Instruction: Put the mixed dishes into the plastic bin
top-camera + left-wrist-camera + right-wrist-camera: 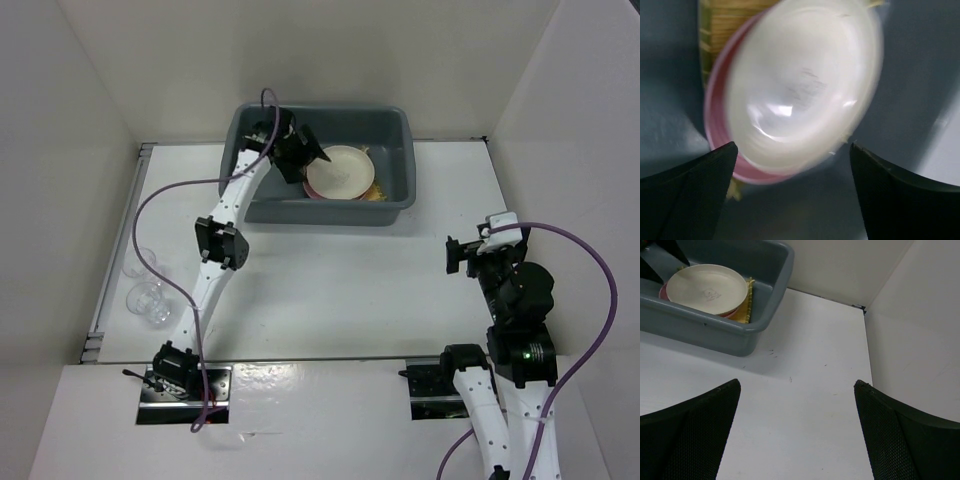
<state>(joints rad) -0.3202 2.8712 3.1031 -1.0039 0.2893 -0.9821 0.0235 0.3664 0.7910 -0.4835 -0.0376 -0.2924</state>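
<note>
The cream plate (800,85) is glossy and smooth, catching bright highlights; the pink plate (716,125) under it looks as slick. The yellow mat (722,22) is woven of straw-like strips (dull, ribbed). The bin (705,330) is matt grey plastic, the white table (330,290) smooth with faint sheen. By its left edge, clear glasses (152,298) glint. The right gripper (796,385) has matt black, mesh-grained fingers (690,440)

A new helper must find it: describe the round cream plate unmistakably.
Find the dark grey plastic bin far across the white table. A stack lies inside. The round cream plate is the top layer, covering a round pink plate and a yellow woven mat.
</note>
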